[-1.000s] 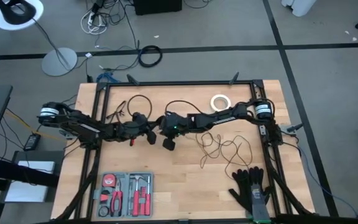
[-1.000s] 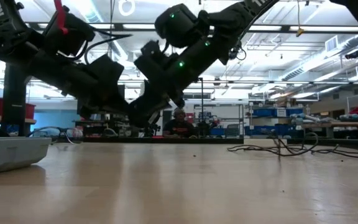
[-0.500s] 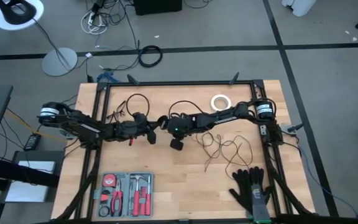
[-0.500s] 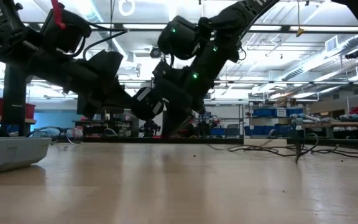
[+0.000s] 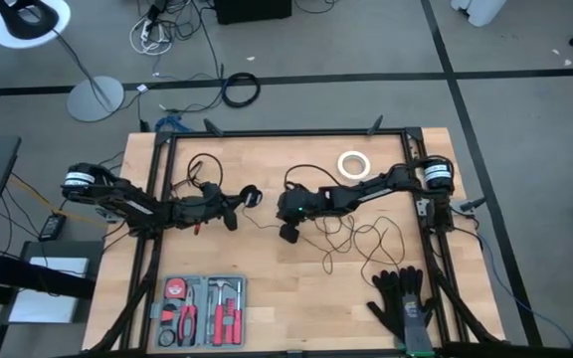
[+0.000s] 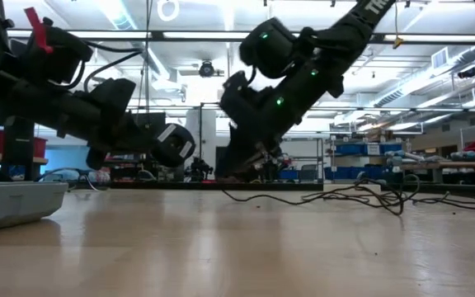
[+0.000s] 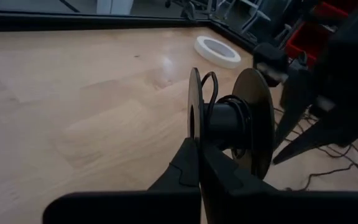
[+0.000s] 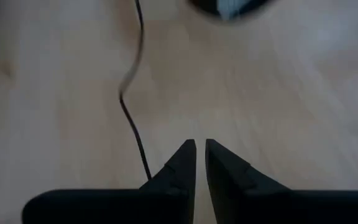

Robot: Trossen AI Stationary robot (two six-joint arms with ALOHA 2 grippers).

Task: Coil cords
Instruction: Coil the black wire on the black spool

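— Where are we with the coiling?

— Mid-wind, I'd say. My left claw is pinched shut on one flange of the spool and holds it up off the counter, about centre-left. A few turns of cord sit round the hub (not many).

— And the rest of the cord?

— Most of it lies in loose loops on the counter, right of centre, between the right arm and the gloves. One strand runs from that heap towards the spool.

— What's the right claw doing?

— It's low over the counter, just right of the spool, pointing down. The fingers stand at a narrow slit with nothing between them. The strand passes just beside one finger, not in the gap.

— So no grip on that side?

— None that I can see. My read: the next move is a fresh grab. I'd shift the right claw sideways until the strand sits in the slit, close on it, then carry it round the hub while the left holds the spool steady.

— Anything to watch?

— The cord is very thin, so it could slip past the fingertips. Pulling too hard could also drag the whole heap into a tangle. The tape ring is well clear.
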